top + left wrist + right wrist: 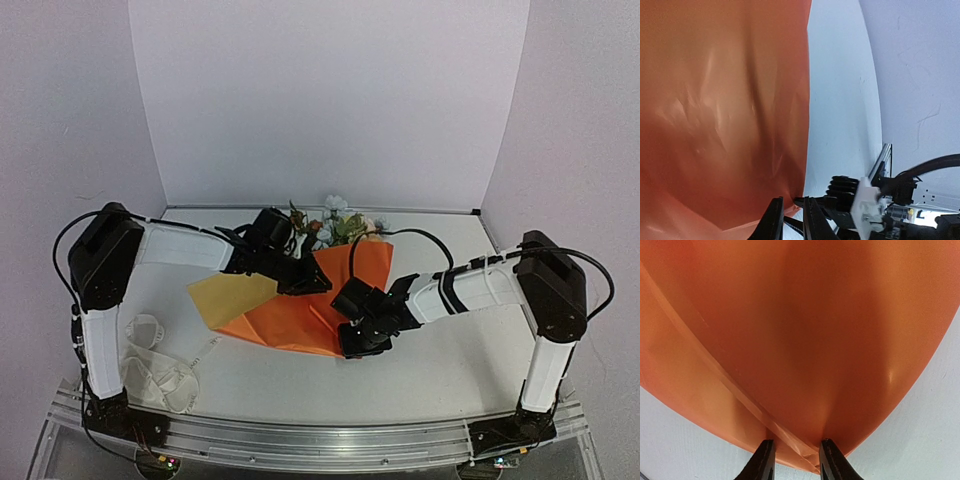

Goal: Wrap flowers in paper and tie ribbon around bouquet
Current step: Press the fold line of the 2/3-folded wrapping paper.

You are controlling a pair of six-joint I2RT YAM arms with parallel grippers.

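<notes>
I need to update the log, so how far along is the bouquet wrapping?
Done: flowers lie in the paper, orange partly folded over them. In hand: right fingers pinch its near tip, left fingers open above it; a yellow flap lies open. Left: closing the wrap, tying the ribbon, which lies loose, untied.

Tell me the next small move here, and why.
Probably move the left claw to the paper's edge, which is still away from its tips, to fold it over the flowers. The right claw seems to pin the tip, and a yellow flap lies unwrapped.
</notes>
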